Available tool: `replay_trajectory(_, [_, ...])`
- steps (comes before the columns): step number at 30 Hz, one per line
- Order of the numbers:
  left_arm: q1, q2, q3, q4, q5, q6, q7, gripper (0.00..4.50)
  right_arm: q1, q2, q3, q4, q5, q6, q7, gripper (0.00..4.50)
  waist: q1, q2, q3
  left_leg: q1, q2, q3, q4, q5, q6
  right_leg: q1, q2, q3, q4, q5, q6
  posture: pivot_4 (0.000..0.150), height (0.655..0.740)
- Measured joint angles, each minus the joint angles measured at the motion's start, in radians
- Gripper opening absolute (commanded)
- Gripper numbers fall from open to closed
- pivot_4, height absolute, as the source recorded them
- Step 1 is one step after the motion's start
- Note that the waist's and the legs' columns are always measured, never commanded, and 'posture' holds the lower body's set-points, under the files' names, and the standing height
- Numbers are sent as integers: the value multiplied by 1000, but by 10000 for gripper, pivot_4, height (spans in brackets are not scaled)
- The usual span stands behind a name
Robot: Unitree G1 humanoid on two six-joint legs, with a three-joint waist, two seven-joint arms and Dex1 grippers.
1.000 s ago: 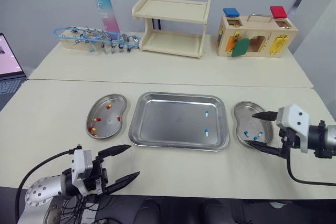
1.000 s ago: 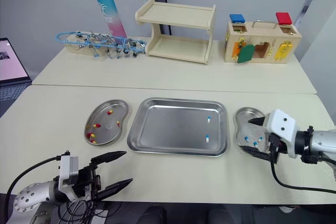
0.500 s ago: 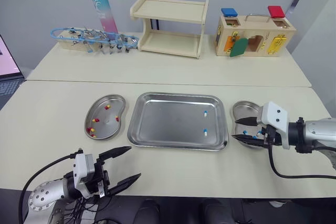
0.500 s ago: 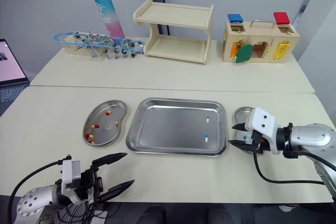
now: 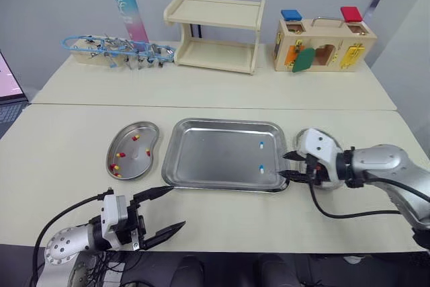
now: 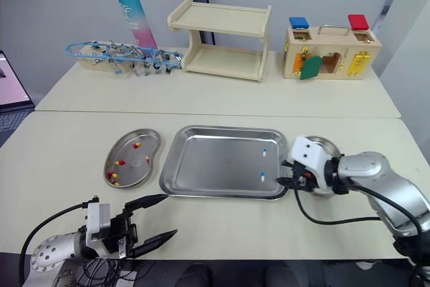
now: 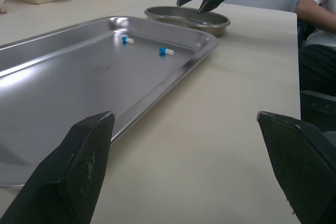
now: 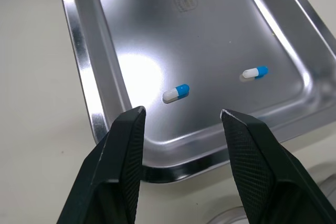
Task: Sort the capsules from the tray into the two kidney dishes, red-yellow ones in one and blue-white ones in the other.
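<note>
Red-yellow capsules (image 5: 123, 154) lie in the left kidney dish (image 5: 136, 164); none are seen in the tray (image 5: 215, 159). Two blue-white capsules (image 5: 261, 169) lie unsorted near the tray's right rim. Right hand (image 5: 285, 165) spread, empty, at that rim, beside the right kidney dish (image 5: 314, 134). Left hand (image 5: 176, 207) wide, empty. Task judged nearly done.

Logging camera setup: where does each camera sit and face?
Eye views: on the head, facing forward and down over the table; both arms show, left end effector near, right end effector at the tray.
Left wrist view: low, facing across the tray toward the right kidney dish; own open fingers show.
Right wrist view: above the tray, facing down; own open fingers show.
Shared: both wrist views show the two blue-white capsules.
</note>
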Motion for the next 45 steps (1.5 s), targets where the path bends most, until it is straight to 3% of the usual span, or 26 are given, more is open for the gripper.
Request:
replay_trajectory(12, [-10, -1, -12, -23, 0, 1, 50, 45000, -58, 184, 103, -4, -38, 236, -175, 24895, 0, 0, 0, -1, 0, 0, 0, 0, 0, -1, 0, 0, 0, 0, 0, 1500, 7400])
replay_trajectory(31, [-8, -1, -47, -56, 5, 5, 97, 45000, -89, 234, 175, 63, -109, 257, -254, 24895, 0, 0, 0, -1, 0, 0, -1, 0, 0, -1, 0, 0, 0, 0, 0, 1500, 7400])
replay_trajectory(35, [-5, -1, -50, -60, 5, 5, 102, 45000, -90, 234, 179, 69, -118, 246, -253, 16661, 0, 0, 0, -1, 0, -1, -1, 0, 0, -1, 0, 0, 0, 0, 0, 1500, 7400])
replay_trajectory(41, [-2, 0, -52, -63, 19, 9, 119, 45000, -98, 223, 205, 70, -140, 215, -230, 92, 0, 0, 0, -1, 0, -1, -1, 0, 0, -1, 0, 0, 0, 0, 0, 1500, 7400])
replay_trajectory(45, [-11, 1, -52, -63, 20, 13, 122, 45000, -101, 219, 227, 72, -153, 179, -201, 92, 0, 0, 0, -1, 0, -1, -1, 0, 0, -1, 0, 0, 0, 0, 0, 1500, 7400])
